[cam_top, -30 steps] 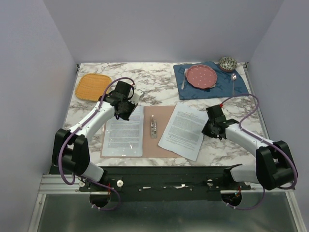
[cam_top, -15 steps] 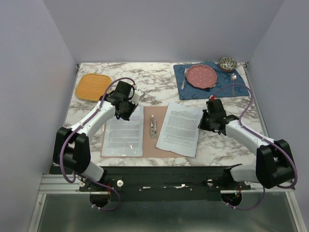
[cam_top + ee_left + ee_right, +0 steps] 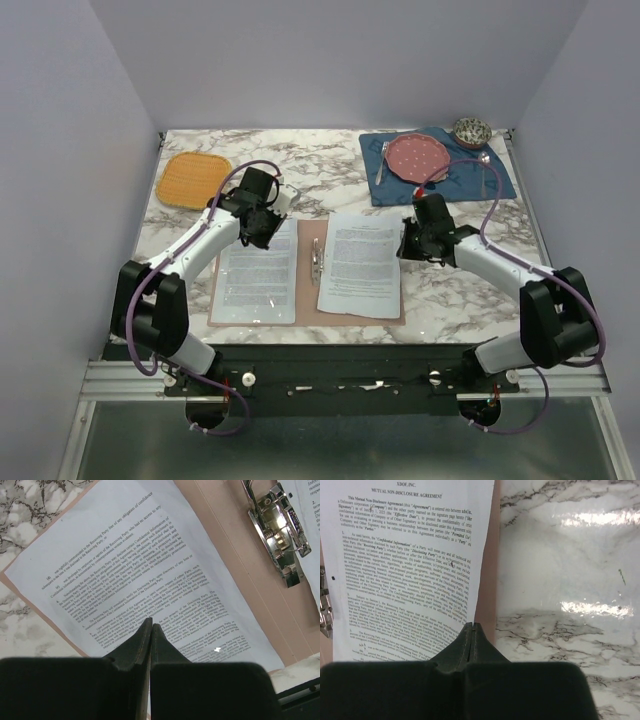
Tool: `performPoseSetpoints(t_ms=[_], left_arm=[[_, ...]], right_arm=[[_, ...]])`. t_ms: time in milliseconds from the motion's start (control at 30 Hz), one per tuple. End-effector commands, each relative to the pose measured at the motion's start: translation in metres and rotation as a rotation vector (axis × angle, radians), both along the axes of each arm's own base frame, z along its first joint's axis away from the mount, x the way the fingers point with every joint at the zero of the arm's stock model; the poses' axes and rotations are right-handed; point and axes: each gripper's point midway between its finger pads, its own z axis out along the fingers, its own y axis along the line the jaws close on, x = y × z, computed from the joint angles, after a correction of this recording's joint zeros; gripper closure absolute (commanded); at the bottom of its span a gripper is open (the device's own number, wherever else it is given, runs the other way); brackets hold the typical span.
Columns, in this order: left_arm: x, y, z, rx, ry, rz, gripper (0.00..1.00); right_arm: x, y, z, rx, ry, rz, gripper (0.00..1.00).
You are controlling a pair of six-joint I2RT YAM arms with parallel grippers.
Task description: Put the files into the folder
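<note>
Marble table [image 3: 330, 165]: right sheet [image 3: 360, 265] has slid leftward onto the folder [image 3: 308, 300].

The left sheet [image 3: 258, 272] and the right sheet [image 3: 362, 265] are seen to be thin white paper printed in black, the right one matt, the left one with a glossy surface. The folder [image 3: 225, 545] is made of smooth, matt pinkish-brown card, and its clip [image 3: 280, 530] of bright polished metal (highlights are thrown off it). The table top [image 3: 560, 580] is finished in glossy marble pattern. The orange mat [image 3: 192, 178] is coarsely woven, and the blue placemat [image 3: 395, 192] looks like cloth.
</note>
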Motion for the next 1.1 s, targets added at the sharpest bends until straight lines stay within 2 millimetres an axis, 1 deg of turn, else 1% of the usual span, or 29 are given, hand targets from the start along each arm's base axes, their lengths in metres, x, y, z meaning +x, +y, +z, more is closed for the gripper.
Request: performPoseSetpoints(t_ms=[0,67,300,333,433,500,533,567,600,633,667,700,733,800,833,867,900,933,967,1033,1067], left_arm=[[0.007,-0.004,0.001,-0.018,-0.006,-0.007,0.91],[0.007,-0.004,0.0,-0.016,-0.003,-0.01,0.91],[0.008,-0.004,0.001,-0.014,-0.008,-0.015,0.91],[0.008,-0.004,0.0,-0.014,-0.008,-0.015,0.91],[0.008,-0.005,0.0,-0.017,-0.008,-0.017,0.91],[0.007,-0.005,-0.001,-0.016,-0.006,-0.017,0.91],[0.007,-0.004,-0.001,-0.016,-0.006,-0.018,0.91],[0.007,-0.004,-0.001,-0.014,-0.003,-0.02,0.91],[0.007,-0.004,-0.001,-0.015,-0.004,-0.018,0.91],[0.007,-0.004,-0.001,-0.013,-0.005,-0.019,0.91],[0.008,-0.004,-0.001,-0.011,-0.006,-0.019,0.91],[0.008,-0.004,-0.002,-0.012,-0.004,-0.018,0.91],[0.009,-0.004,-0.001,-0.013,-0.007,-0.018,0.91],[0.008,-0.006,-0.004,-0.021,0.004,-0.019,0.91],[0.008,-0.007,-0.004,-0.026,0.005,-0.019,0.91],[0.007,-0.007,-0.005,-0.028,0.009,-0.02,0.91],[0.007,-0.008,-0.008,-0.032,0.017,-0.013,0.91],[0.006,-0.01,-0.008,-0.035,0.019,-0.02,0.91],[0.006,-0.01,-0.01,-0.036,0.023,-0.019,0.91],[0.007,-0.011,-0.014,-0.03,0.028,-0.022,0.91],[0.007,-0.012,-0.015,-0.03,0.031,-0.024,0.91]], right_arm=[[0.015,0.008,0.009,-0.018,-0.038,0.068,0.99],[0.019,0.01,0.011,-0.024,-0.047,0.088,0.99],[0.02,0.02,0.003,-0.021,-0.026,0.116,0.99],[0.019,0.019,-0.001,-0.027,-0.016,0.115,0.99],[0.021,0.022,-0.002,-0.029,-0.015,0.117,0.99],[0.027,0.019,0.0,-0.041,-0.027,0.095,0.99],[0.031,0.02,0.003,-0.044,-0.041,0.089,0.95],[0.036,0.015,0.005,-0.066,-0.056,0.066,0.88],[0.041,0.016,0.01,-0.066,-0.075,0.063,0.82],[0.051,0.02,0.023,-0.055,-0.11,0.061,0.76],[0.056,0.025,0.029,-0.039,-0.126,0.077,0.7],[0.064,0.031,0.034,-0.027,-0.143,0.086,0.69],[0.079,0.038,0.05,-0.009,-0.182,0.089,0.69],[0.095,0.047,0.061,0.001,-0.209,0.094,0.71],[0.101,0.055,0.052,0.011,-0.18,0.112,0.72],[0.12,0.064,0.072,0.036,-0.222,0.111,0.74],[0.124,0.068,0.066,0.03,-0.19,0.114,0.75],[0.132,0.074,0.053,0.028,-0.153,0.11,0.78],[0.146,0.082,0.063,0.045,-0.168,0.107,0.8],[0.15,0.091,0.055,0.05,-0.118,0.109,0.85],[0.152,0.096,0.038,0.049,-0.078,0.103,0.87]])
